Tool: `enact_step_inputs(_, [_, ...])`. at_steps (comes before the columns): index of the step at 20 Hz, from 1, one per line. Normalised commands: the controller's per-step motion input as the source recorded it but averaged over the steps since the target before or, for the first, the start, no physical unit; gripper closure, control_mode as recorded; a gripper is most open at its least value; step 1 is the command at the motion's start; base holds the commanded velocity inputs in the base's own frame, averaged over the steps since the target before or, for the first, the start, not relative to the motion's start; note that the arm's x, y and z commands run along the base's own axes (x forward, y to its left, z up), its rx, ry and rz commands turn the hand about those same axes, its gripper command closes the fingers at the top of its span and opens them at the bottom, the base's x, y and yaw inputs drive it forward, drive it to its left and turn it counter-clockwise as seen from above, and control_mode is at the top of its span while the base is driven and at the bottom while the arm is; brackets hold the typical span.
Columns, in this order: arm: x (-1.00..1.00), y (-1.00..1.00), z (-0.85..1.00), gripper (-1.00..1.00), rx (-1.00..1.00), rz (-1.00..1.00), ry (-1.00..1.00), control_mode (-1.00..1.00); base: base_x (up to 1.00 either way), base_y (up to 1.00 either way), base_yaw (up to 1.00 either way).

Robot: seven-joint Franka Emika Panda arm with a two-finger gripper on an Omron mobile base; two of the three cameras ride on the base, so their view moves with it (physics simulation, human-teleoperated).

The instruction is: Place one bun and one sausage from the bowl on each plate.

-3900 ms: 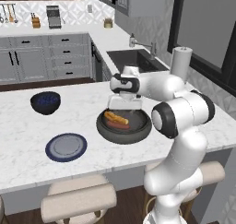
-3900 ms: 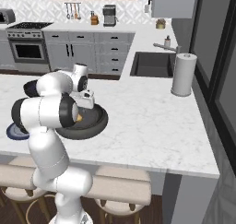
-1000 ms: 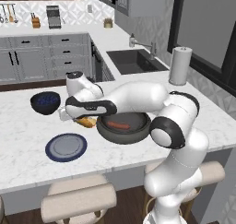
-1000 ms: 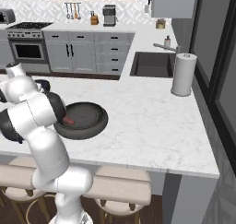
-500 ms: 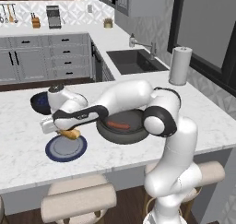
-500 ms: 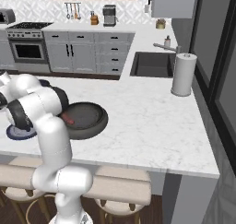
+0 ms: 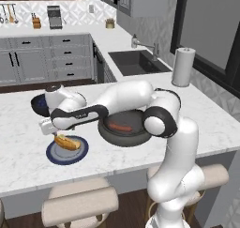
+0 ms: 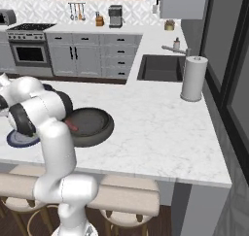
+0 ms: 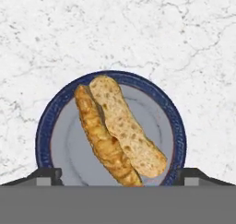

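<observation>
The bun [image 9: 117, 126] lies on the plate [image 9: 166, 109], under the gripper [image 7: 52, 130], whose jaws stand wide at either side, apparently released; beyond the plate, a sausage [image 7: 120, 127] waits in the bowl [image 7: 123, 137].

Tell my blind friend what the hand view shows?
A split bun lies on a blue-rimmed plate with a pale grey centre, on a white marble counter. The hand's two dark fingertips sit at the plate's near edge.

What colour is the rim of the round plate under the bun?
Dark navy blue, around a pale grey centre; the flat round plate shows best in the hand view.
</observation>
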Motion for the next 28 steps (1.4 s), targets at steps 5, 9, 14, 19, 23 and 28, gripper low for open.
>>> enact_step_inputs(5, [-0.77, -1.00, 0.18, -1.00, 0.09, -0.04, -0.08, -1.00, 0.00, 0.00, 0.00])
enact_step_inputs(9, [-0.39, -1.00, 0.09, -1.00, 0.08, -0.07, 0.00, -1.00, 0.00, 0.00, 0.00])
enact_step_inputs(14, [0.11, -1.00, 0.44, -1.00, 0.05, -0.05, -0.02, -1.00, 0.00, 0.00, 0.00])
enact_step_inputs(19, [0.72, -1.00, 0.06, -1.00, 0.10, 0.06, 0.00, -1.00, 0.00, 0.00, 0.00])
enact_step_inputs(23, [0.92, -1.00, -0.31, -1.00, 0.00, 0.27, 0.11, -1.00, 0.00, 0.00, 0.00])
enact_step_inputs(28, [0.75, -0.18, -0.55, -1.00, -0.14, 0.24, 0.32, -1.00, 0.00, 0.00, 0.00])
